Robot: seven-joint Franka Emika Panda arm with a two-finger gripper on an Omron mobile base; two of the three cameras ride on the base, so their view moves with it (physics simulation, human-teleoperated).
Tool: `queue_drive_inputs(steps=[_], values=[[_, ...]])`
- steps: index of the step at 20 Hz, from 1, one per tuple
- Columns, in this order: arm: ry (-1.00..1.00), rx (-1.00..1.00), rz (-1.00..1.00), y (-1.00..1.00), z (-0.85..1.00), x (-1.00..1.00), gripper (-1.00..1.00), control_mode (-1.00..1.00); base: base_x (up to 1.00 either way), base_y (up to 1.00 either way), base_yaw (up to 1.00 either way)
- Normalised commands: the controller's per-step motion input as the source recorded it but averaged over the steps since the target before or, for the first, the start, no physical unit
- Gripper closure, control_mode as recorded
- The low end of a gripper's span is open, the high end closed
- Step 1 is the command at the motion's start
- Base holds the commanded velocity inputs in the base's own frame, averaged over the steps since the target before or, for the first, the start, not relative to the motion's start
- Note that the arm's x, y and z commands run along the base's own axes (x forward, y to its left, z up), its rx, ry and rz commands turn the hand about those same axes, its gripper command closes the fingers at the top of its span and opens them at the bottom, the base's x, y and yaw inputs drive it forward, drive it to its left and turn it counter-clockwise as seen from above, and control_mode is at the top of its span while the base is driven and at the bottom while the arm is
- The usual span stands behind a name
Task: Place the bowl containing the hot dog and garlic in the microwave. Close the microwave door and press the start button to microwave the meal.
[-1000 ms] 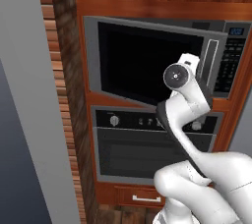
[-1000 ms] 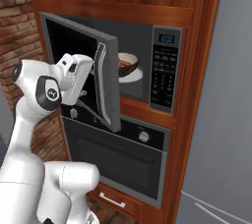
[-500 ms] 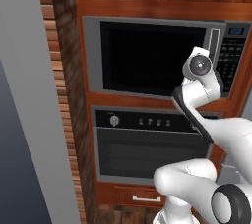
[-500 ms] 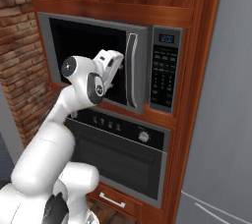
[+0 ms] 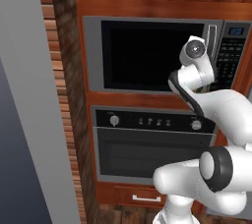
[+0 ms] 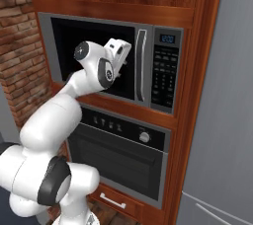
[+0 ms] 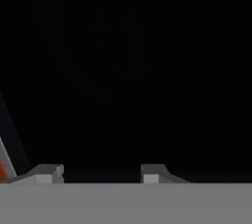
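The microwave (image 5: 93,56) (image 6: 47,46) sits built into the wooden cabinet wall. Its microwave door (image 5: 147,56) (image 6: 64,46) is shut flush, and the steel bar handle (image 5: 212,36) (image 6: 141,63) stands beside the black keypad (image 5: 229,56) (image 6: 163,73). My gripper (image 6: 123,62) (image 7: 98,171) is right up against the dark window, just left of the handle. The fingertips (image 7: 49,171) stand apart with nothing between them. The bowl, the hot dog and the garlic are hidden behind the shut door.
A knobbed oven (image 5: 147,144) (image 6: 118,150) sits under the microwave, with a drawer (image 5: 140,197) below it. A brick wall (image 5: 61,70) (image 6: 20,46) rises on the left. A tall grey panel (image 6: 222,120) stands to the right of the cabinet.
The microwave door has swung from ajar to fully shut. My hand followed it right and in toward the window beside the handle.
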Motion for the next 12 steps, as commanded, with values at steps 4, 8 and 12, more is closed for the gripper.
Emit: queue_drive_inputs(steps=[4,8,12], values=[[0.1,0.0,0.0,-0.09,0.0,0.91,-1.0,-1.0,0.0,0.0,0.0],[0.0,0.0,0.0,0.0,0.08,-0.05,-1.0,-1.0,0.0,0.0,0.0],[0.0,0.0,0.02,0.22,0.19,-0.83,-1.0,-1.0,0.0,0.0,0.0]])
